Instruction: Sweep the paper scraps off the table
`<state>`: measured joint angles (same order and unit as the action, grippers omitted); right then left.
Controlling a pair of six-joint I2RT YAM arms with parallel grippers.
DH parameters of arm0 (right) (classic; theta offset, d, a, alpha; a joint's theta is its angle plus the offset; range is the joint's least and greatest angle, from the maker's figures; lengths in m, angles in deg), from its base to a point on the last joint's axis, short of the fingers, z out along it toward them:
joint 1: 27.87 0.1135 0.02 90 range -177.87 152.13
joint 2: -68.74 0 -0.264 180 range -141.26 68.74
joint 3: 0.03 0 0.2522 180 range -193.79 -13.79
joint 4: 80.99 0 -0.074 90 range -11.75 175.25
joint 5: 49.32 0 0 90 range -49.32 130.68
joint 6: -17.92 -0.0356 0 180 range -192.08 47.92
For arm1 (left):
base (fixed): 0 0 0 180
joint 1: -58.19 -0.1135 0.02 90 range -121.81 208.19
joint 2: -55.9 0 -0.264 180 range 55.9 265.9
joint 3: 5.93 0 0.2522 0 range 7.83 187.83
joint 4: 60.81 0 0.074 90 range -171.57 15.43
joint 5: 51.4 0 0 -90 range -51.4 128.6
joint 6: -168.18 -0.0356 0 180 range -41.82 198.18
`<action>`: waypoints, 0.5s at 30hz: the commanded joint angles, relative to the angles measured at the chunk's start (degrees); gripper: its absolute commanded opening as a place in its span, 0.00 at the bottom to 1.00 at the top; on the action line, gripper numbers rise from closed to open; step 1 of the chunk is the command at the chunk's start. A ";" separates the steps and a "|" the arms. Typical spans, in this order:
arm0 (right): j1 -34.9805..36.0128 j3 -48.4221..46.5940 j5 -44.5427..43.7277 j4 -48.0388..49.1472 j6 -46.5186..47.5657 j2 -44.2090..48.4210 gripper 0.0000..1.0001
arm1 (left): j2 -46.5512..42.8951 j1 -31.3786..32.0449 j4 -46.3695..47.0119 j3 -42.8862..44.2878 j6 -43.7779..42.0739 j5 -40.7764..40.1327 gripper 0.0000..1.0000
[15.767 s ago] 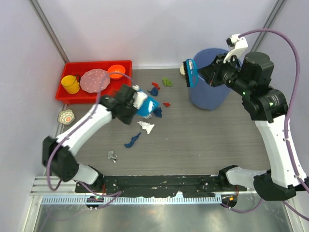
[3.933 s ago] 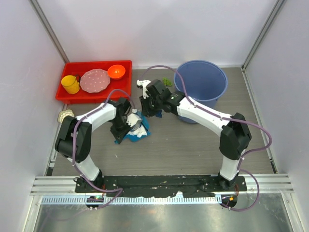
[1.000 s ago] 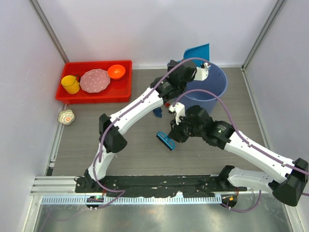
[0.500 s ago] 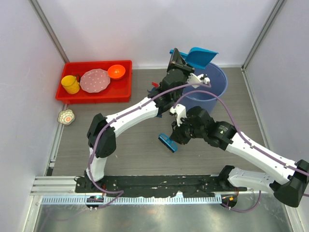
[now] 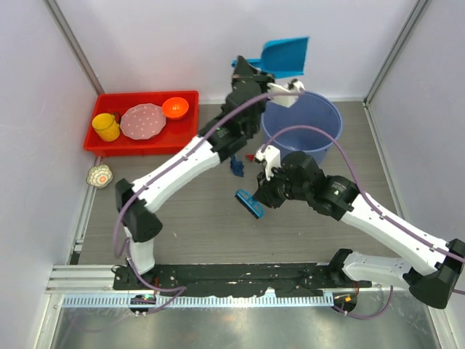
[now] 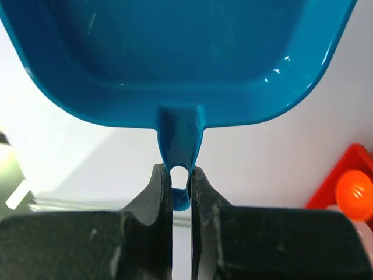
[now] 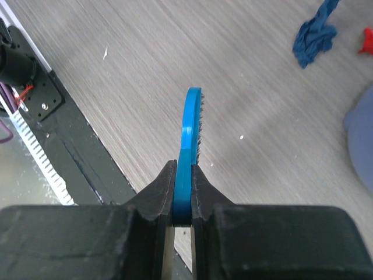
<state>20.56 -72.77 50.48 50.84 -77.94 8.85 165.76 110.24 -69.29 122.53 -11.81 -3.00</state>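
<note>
My left gripper (image 5: 252, 67) is shut on the handle of the blue dustpan (image 5: 284, 54), held high at the back-left rim of the blue bucket (image 5: 320, 109). In the left wrist view the fingers (image 6: 160, 189) pinch the handle loop, and the dustpan (image 6: 175, 58) shows no scraps inside. My right gripper (image 5: 266, 195) is shut on the blue hand brush (image 5: 249, 204), well above the table (image 5: 182, 218). A dark blue paper scrap (image 5: 237, 166) and a red scrap (image 5: 250, 156) lie by the bucket's left side. The right wrist view shows the brush (image 7: 191, 125), the blue scrap (image 7: 315, 32) and the red scrap (image 7: 367, 41).
A red tray (image 5: 185, 138) with a yellow cup, a pink plate and an orange bowl (image 5: 175, 107) stands at the back left. A small patterned dish (image 5: 99, 175) sits at the table's left edge. The metal rail (image 5: 240, 275) runs along the near edge.
My left arm has lifted the dustpan higher and swung it right toward the bucket. My right gripper with the brush has come down but is still well above the table.
</note>
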 commanded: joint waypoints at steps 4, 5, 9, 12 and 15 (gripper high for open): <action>1.06 -12.02 -2.50 2.68 4.28 -8.99 0.01 | -14.84 -8.18 -34.07 -0.69 38.46 0.28 0.00; 1.32 -14.91 -3.46 2.77 4.81 -10.57 0.01 | -16.16 -11.15 -39.76 -2.53 41.45 1.78 0.00; 1.76 -23.70 -9.62 2.86 7.62 -18.75 0.01 | -22.40 -20.74 -50.35 -9.03 55.87 11.79 0.00; 1.76 -31.18 -19.10 2.95 11.75 -26.65 0.01 | -29.07 -28.92 -53.53 -18.78 61.60 20.75 0.00; 1.67 -39.17 -29.20 2.25 16.84 -34.91 0.01 | -35.32 -36.04 -54.32 -29.94 62.92 25.86 0.00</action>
<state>22.11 -102.04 36.67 51.03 -68.94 -18.45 136.62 80.63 -115.23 102.92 41.78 11.77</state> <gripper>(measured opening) 0.155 0.109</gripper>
